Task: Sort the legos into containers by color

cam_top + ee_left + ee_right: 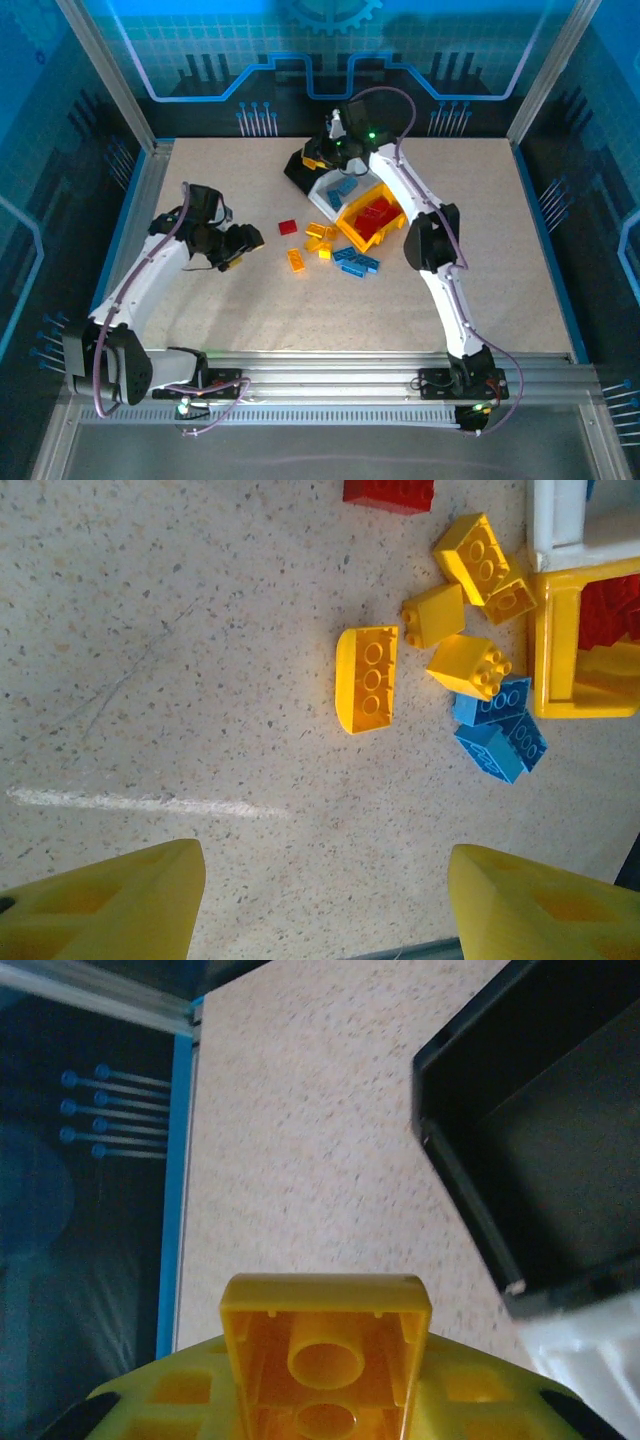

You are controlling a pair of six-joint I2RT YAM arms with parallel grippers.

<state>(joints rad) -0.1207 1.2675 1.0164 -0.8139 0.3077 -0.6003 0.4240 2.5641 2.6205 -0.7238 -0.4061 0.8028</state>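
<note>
Yellow lego (pixel 325 1350) is clamped in right hand (pixel 318 155) just beside black bin (pixel 540 1140). Left hand (pixel 325 900) is held half open, empty, over surface (pixel 180 630) near loose yellow and blue legos (pixel 367 678).

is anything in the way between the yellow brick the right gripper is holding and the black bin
Nothing visible. From the right wrist, the glossy yellow plastic brick clamped in the right gripper faces bare speckled tabletop, with the open-topped black plastic bin beyond, up and to the right.
</note>
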